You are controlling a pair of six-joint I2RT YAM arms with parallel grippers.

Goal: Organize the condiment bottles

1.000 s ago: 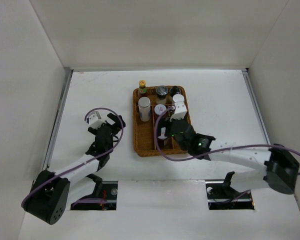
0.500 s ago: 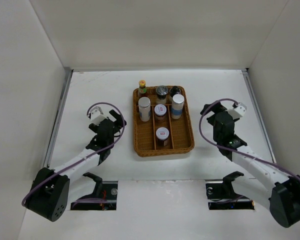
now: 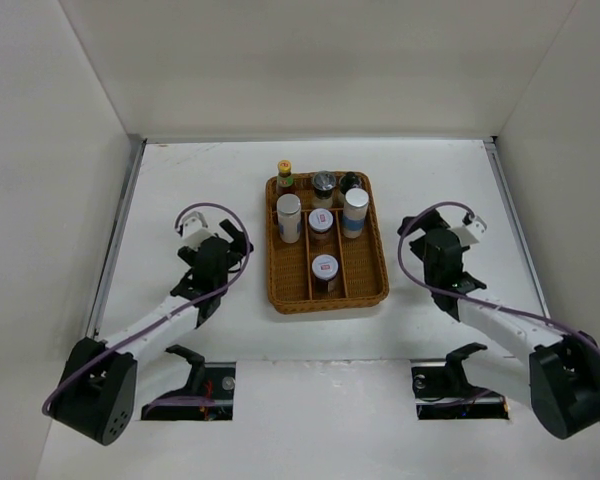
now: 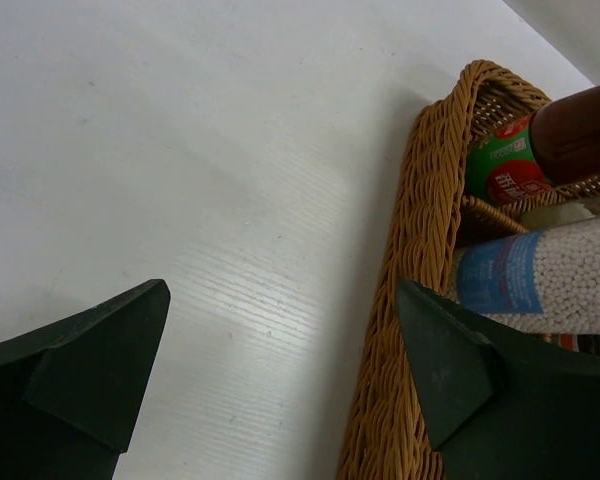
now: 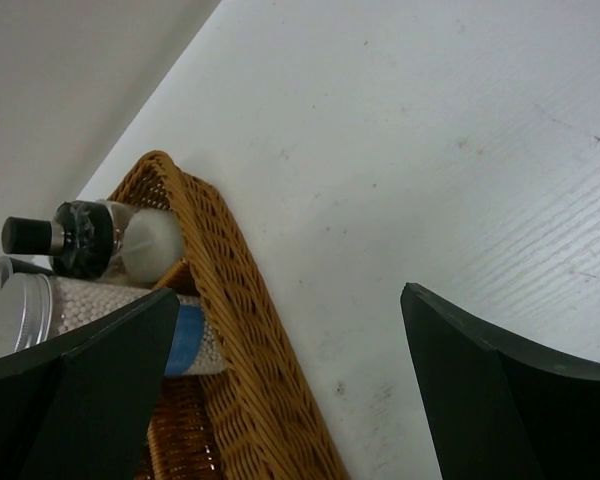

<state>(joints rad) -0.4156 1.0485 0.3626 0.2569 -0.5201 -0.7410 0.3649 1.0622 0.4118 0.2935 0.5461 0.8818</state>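
All seven condiment bottles (image 3: 356,210) are standing in the wicker tray (image 3: 378,292) at the middle of the tabletop (image 3: 180,180), sitting just where they were half a second ago. The yellow-capped sauce bottle (image 3: 285,172), a silver-lidded jar (image 3: 324,182) and the black-capped bottle (image 3: 351,181) are lining the far end. Two tall white-and-blue bottles (image 3: 289,216) are flanking a short red-labelled jar (image 3: 321,219) in the next row. Another short jar (image 3: 325,268) is standing alone nearer the arms.

The right pincer (image 3: 418,226), which was reaching over the tray a second ago, is now hovering off its right side, spread wide and holding nothing. The left pincer (image 3: 236,240) is waiting left of the tray, little moved, also gaping wide and empty.

The tray is showing a tight brown weave with a braided rim. The tall bottles are showing white granules through clear walls, with blue labels. The tabletop is looking matte white and finely grained.
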